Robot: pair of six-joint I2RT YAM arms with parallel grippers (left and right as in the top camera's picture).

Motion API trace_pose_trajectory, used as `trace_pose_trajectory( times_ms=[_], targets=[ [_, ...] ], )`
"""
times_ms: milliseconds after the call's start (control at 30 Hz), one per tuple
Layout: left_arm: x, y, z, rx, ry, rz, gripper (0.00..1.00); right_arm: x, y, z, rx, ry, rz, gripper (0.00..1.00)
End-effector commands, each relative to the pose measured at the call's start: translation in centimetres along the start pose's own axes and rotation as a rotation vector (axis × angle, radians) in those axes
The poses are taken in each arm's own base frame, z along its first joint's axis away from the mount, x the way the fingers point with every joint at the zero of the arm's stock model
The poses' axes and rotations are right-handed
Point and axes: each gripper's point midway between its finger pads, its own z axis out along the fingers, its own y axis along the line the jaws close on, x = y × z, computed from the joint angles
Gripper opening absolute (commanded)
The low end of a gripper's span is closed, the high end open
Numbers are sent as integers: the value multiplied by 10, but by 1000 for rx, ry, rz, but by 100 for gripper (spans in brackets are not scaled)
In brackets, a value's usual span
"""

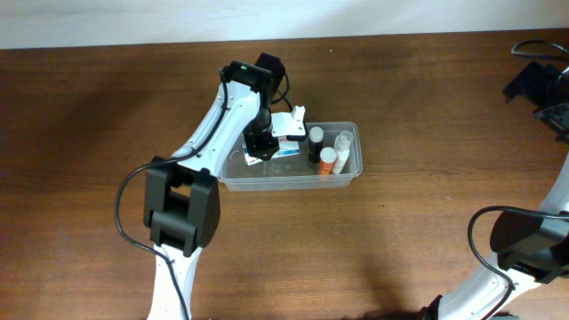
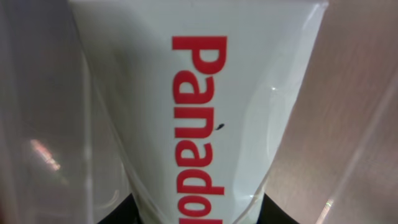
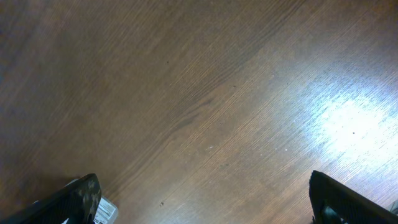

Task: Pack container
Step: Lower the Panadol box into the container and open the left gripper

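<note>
Left gripper (image 1: 260, 147) is releasing the Panadol box (image 2: 199, 93) at nine o'clock inside the container (image 1: 293, 180); right gripper (image 3: 202, 190) is idling, spread wide.

Container (image 1: 348, 172) clear glossy plastic; table (image 1: 418, 98) wood-grain, slight sheen; box (image 2: 205, 118) glossy.

Clear rectangular plastic container (image 1: 283, 184), rounded corners, upright, mid-table (image 1: 427, 107), lengthwise left-right, partly filled

Table (image 1: 427, 107): dark brown wood, fine grain running across.
Wall (image 1: 178, 18): pale strip beyond the far edge.
Light: bright glare patch (image 3: 348, 124) on the wood.
</note>
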Motion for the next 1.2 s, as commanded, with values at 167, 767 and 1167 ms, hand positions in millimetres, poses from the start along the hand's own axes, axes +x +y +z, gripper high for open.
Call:
trace_pose_trajectory(
  times_ms=[167,767,1167],
  targets=[
    [0,-2,25,49,19,20,39,1,-2,-12,-12,-26,-2,98],
    [0,-2,25,49,18,19,51,1,-2,-12,-12,-26,-2,98],
    [-11,5,4,10,-23,-22,51,1,-2,-12,-12,-26,-2,98]
  ],
)
